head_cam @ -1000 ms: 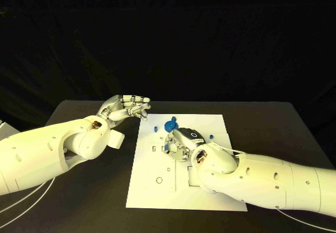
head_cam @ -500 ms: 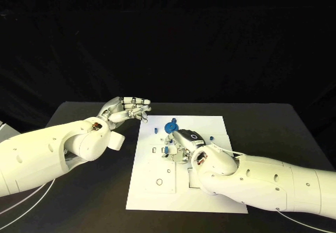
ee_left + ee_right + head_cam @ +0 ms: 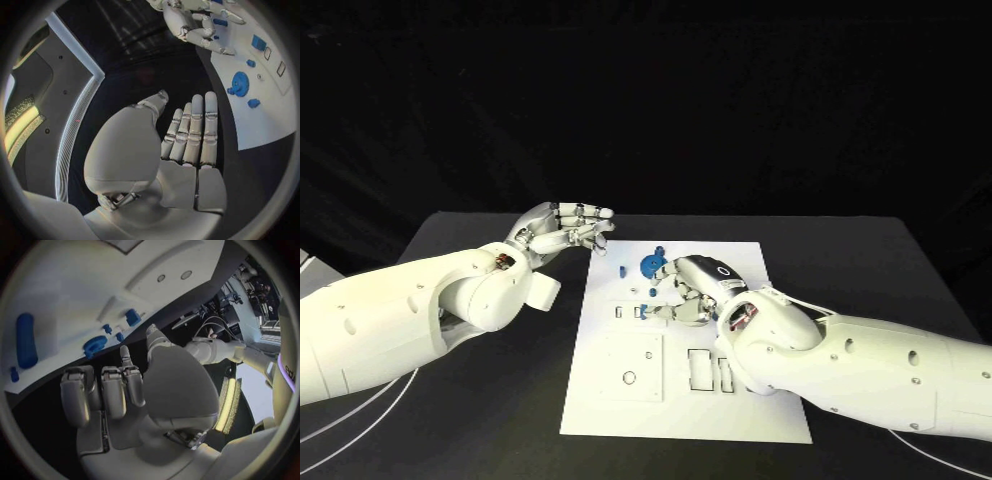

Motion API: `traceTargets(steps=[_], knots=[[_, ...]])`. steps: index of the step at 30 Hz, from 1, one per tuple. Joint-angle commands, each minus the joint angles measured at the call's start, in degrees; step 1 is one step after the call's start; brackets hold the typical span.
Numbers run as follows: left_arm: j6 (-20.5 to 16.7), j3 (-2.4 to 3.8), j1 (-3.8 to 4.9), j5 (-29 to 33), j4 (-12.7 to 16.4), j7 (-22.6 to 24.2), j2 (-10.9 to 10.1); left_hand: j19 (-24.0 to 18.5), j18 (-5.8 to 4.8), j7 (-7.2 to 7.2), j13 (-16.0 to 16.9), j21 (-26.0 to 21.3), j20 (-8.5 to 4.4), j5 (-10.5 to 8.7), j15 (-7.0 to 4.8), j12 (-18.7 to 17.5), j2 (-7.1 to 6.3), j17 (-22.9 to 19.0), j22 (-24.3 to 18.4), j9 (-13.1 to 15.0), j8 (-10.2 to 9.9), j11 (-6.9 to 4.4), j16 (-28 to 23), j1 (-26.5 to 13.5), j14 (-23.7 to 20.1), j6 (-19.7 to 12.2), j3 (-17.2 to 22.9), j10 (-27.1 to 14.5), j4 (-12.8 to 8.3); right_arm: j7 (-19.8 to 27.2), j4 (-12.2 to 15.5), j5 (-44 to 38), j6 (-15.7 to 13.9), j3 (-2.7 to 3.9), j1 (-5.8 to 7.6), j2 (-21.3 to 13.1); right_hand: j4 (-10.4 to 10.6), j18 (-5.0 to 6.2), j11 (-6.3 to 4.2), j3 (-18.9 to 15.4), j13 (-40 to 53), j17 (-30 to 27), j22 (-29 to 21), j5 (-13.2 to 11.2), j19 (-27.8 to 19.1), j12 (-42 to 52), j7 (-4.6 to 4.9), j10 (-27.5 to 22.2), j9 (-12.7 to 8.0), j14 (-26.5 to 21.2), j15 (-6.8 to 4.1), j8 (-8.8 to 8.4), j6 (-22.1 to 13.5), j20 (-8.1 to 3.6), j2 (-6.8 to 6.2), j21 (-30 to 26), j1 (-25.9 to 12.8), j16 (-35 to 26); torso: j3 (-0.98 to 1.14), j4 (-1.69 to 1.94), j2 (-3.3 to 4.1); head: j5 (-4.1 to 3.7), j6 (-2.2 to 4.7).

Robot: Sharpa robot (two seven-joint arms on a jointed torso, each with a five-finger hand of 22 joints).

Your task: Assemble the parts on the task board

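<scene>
Under right hand (image 3: 692,288), board (image 3: 632,400) parts partly hidden.

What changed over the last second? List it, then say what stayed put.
The right hand has drawn slightly toward the board's right side, uncovering two slots near the middle of the task board. It holds nothing, as before. The left hand stayed raised beside the board's far left corner, and the blue gear has not moved.

My two arms are glossy white shells dotted with small dark screws. The left hand (image 3: 564,226) and right hand (image 3: 692,287) are silver and segmented. White cables loop beside the left arm (image 3: 401,320) and right arm (image 3: 877,365).
</scene>
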Motion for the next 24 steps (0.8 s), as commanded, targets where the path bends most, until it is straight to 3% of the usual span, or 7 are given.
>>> traceTargets(steps=[1,7,9,12,18,22,24], knots=[[0.27,0.03,0.06,-1.05,-0.08,-0.54,0.30,2.44,1.02,1.57,-0.03,0.69,-0.53,-0.20,-0.60,0.44,-0.27,0.07,-0.12,0.14,0.40,-0.17,0.72,-0.32,1.71,-0.33,0.21,-0.54,0.28,17.40,1.27,13.63,-3.25,-0.04,0.58,-1.57,-0.60,2.84,0.27,1.45,6.53,3.18,6.71,1.12,-0.49,-4.76,-0.06,-3.15,0.14,2.93,0.14,0.38,-0.69,0.25,1.70,-8.71,2.85,-2.96,0.07,-0.48,-0.12,0.13,0.29],[-0.20,0.03,0.07,-2.61,-0.44,-1.94,1.03,8.34,0.99,0.20,0.65,3.12,-2.29,-0.19,-2.41,2.52,-0.40,2.19,0.03,0.55,1.56,-1.68,4.79,-1.12,7.96,0.89,1.01,1.93,1.14,31.21,4.28,33.09,-2.53,0.04,2.60,-6.63,-0.55,6.54,0.00,5.14,-3.47,-14.37,-7.13,5.55,-8.22,-16.11,-0.23,-11.75,0.55,-2.56,-0.63,1.26,-0.99,-0.16,1.86,-29.98,7.60,-15.51,0.38,-0.92,-0.53,0.58,0.25],[-0.30,0.03,0.08,-3.29,-0.51,-2.58,1.26,9.72,0.97,0.07,0.87,4.02,-2.72,-0.18,-2.78,3.08,-0.54,3.19,0.27,0.59,1.69,-1.93,6.12,-1.30,9.41,0.96,1.49,2.48,1.45,32.92,4.65,38.74,-1.67,0.06,3.45,-8.04,-0.50,10.17,0.20,7.51,-17.84,-36.50,-23.98,6.38,-15.94,-32.60,-0.17,-22.46,0.63,-10.11,-0.50,1.33,-1.96,-0.33,1.41,-54.47,7.87,-35.46,0.43,-0.96,-0.68,0.61,0.28],[-0.56,0.03,0.09,-4.64,-0.64,-3.83,1.64,10.59,0.97,0.06,0.93,4.47,-2.94,-0.19,-2.94,3.24,-0.61,3.76,0.34,0.62,1.79,-2.00,6.73,-1.35,10.14,1.04,1.89,2.47,1.64,34.51,4.78,46.39,-0.52,0.08,4.80,-10.09,-0.48,10.28,0.71,11.82,-29.22,-41.84,-33.58,7.49,-14.77,-44.33,0.53,-26.50,0.92,-11.29,0.22,1.61,-3.15,0.16,0.79,-64.41,7.98,-46.77,0.51,-0.97,-0.93,0.60,0.27],[-0.11,0.02,0.11,-9.13,-1.12,-8.34,2.51,14.69,0.61,0.04,1.17,8.25,-3.51,-0.15,-3.38,3.97,-0.92,6.05,3.27,0.66,1.99,-2.24,9.65,-1.05,13.04,1.22,4.03,3.15,1.66,35.67,2.91,55.70,1.68,0.09,6.80,-13.27,-2.11,10.20,0.68,17.73,-38.90,-44.86,-46.58,7.44,-7.80,-49.95,0.80,-24.65,1.76,-8.12,0.13,3.02,-3.46,-0.09,-0.53,-74.14,8.60,-55.97,0.58,-0.99,-1.24,0.56,0.17],[2.01,0.02,0.11,-14.08,-1.33,-13.05,3.07,23.80,-2.49,-0.53,2.70,21.54,-4.05,-0.16,-3.98,6.65,-1.30,14.27,23.39,0.96,2.89,-2.90,18.17,-1.95,17.85,2.17,5.08,5.20,2.03,35.52,1.01,58.19,3.58,0.09,7.39,-14.91,-3.36,10.19,-0.56,18.32,-38.78,-42.19,-47.86,6.49,-0.45,-47.28,-0.23,-22.33,2.21,-1.83,-1.33,4.25,-2.15,-1.68,-0.39,-72.54,8.08,-52.01,0.71,-0.86,-1.33,0.57,-0.11],[3.52,0.02,0.11,-17.26,-1.37,-15.83,3.38,25.75,-3.30,-0.55,3.62,24.87,-4.17,-0.09,-4.07,8.01,-1.25,18.77,28.63,1.08,3.31,-3.15,22.28,-2.12,19.79,2.24,5.32,5.44,2.01,35.25,0.11,58.92,4.66,0.09,7.57,-15.51,-3.34,9.90,-0.94,19.03,-38.36,-31.17,-47.57,6.57,2.38,-46.02,-0.68,-22.70,2.37,1.39,-2.02,4.71,-2.13,-2.42,-0.20,-70.33,7.17,-40.26,0.68,-0.86,-1.30,0.50,-0.14]])
